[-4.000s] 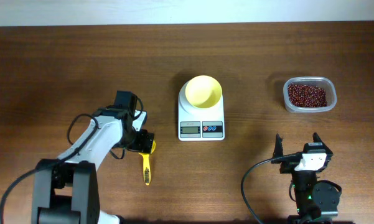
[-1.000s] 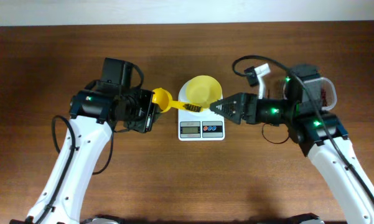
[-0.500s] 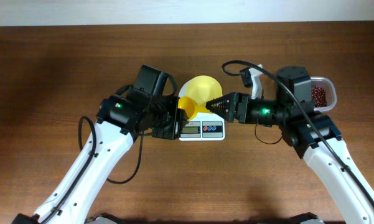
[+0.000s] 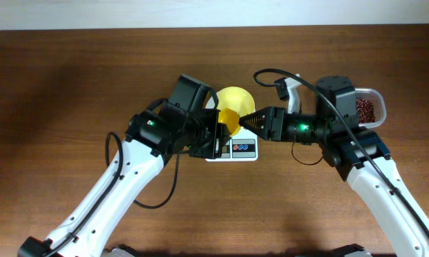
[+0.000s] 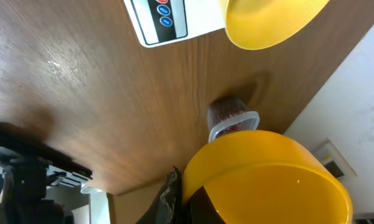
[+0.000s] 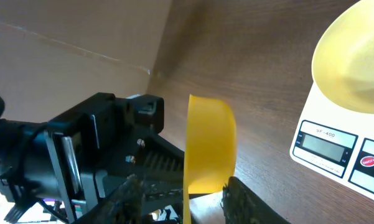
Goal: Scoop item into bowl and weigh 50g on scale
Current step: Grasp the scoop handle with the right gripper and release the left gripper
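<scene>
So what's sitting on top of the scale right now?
The pale-yellow bowl, empty where it shows. From overhead, the yellow scoop and the left gripper cover its near rim and the display of the scale.

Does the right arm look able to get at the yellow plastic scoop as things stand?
Probably yes. The right gripper has its fingers open on either side of the yellow plastic scoop, which the left gripper holds up near the white square scale; nothing lies between.

Even bright overhead light, soft faint shadows, sharp top view, wrist views blurred up close
</scene>
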`<action>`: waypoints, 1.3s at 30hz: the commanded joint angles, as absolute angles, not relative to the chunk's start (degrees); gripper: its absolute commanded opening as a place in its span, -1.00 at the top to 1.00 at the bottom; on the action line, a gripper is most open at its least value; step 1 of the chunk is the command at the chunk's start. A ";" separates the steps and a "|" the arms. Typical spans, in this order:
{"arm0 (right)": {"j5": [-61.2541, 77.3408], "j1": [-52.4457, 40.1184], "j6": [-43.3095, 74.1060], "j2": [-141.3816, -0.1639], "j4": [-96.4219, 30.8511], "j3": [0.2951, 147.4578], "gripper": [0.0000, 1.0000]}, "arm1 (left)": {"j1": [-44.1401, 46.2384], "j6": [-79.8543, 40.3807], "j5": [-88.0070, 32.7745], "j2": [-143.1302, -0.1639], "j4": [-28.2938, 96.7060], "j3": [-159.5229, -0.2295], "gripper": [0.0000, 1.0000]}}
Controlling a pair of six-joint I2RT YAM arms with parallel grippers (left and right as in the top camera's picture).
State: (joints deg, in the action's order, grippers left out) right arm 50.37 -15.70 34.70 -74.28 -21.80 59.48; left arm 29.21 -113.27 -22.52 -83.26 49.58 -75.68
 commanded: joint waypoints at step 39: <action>48.45 -16.12 34.57 -74.65 -22.09 60.55 0.92 | 30.00 -113.23 -23.35 -83.50 48.88 -76.55 -0.98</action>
State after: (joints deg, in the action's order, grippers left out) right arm 49.25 -15.81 34.70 -74.32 -22.24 59.46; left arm 29.69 -113.65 -22.55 -83.26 48.77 -75.70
